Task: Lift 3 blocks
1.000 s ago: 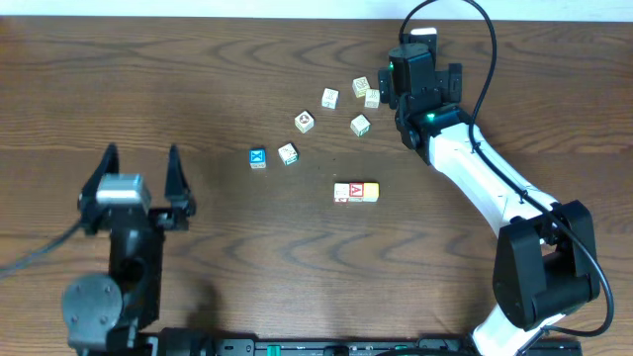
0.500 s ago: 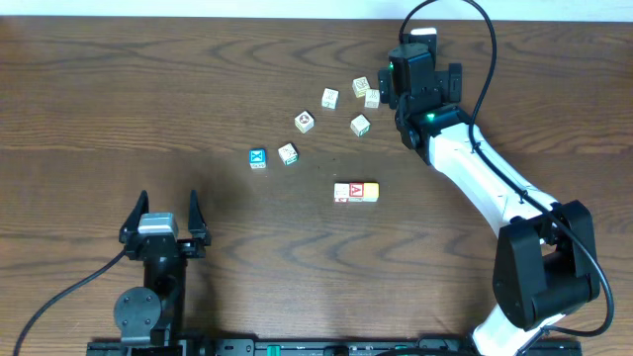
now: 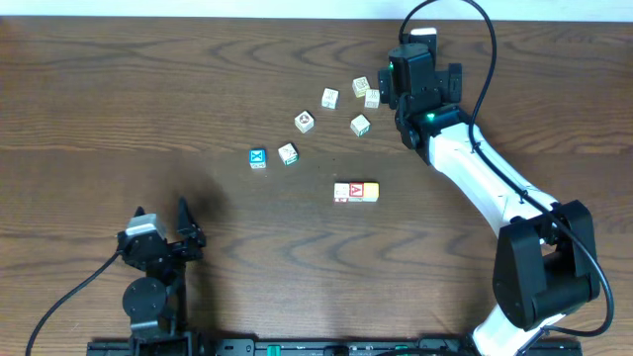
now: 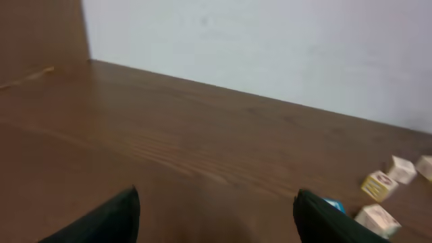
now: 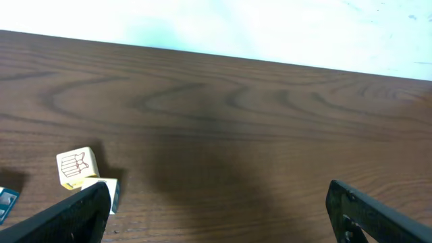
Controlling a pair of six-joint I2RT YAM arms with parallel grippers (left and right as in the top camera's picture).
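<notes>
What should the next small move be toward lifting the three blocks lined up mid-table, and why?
Probably swing the right end effector toward the row of three blocks and line its open jaws up with the row's two ends. It is open, empty and extended over the table, while the left end effector, also open, sits folded back at the near edge.

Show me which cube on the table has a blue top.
The blue-topped cube with a white X, the leftmost of all in the overhead view, right beside a cream cube with green marks. No other top is blue.
</notes>
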